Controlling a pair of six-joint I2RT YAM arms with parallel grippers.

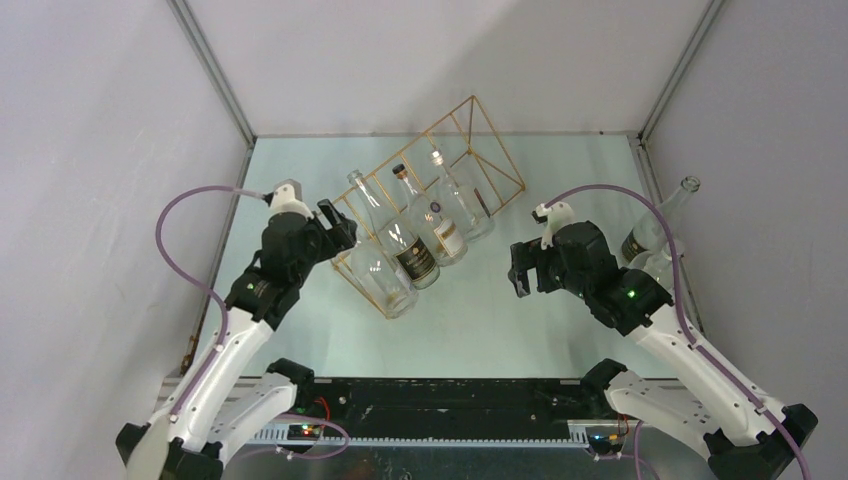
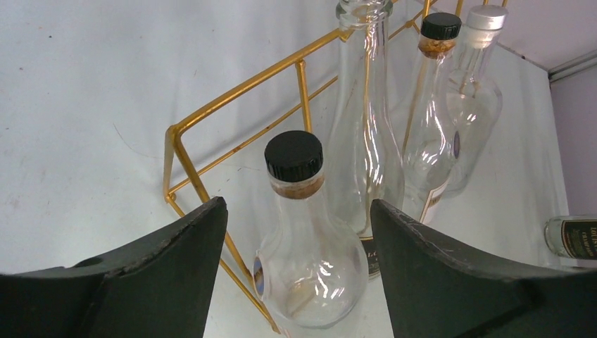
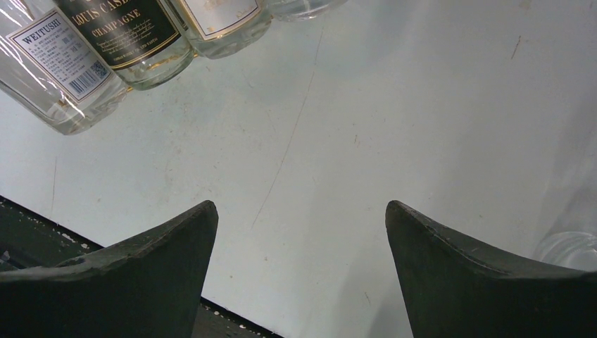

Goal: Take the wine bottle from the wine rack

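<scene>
The gold wire wine rack (image 1: 497,141) stands mid-table and also shows in the left wrist view (image 2: 170,162). Several clear glass bottles lean on it. In the left wrist view the nearest, a round-bodied wine bottle (image 2: 310,260) with a black cap, lies between my open left gripper's (image 2: 296,204) fingers, which do not touch it. Behind it are an uncapped bottle (image 2: 366,141), a black-capped bottle (image 2: 438,28) and a silver-capped one (image 2: 486,17). From above, the left gripper (image 1: 335,225) is at the rack's left end. My right gripper (image 1: 522,268) is open and empty right of the rack, over bare table (image 3: 301,204).
More clear bottles (image 1: 660,230) stand at the table's right edge, behind my right arm. One dark-labelled bottle (image 2: 574,236) shows at the right of the left wrist view. Labelled bottle bases (image 3: 116,28) fill the top left of the right wrist view. Grey walls enclose the table.
</scene>
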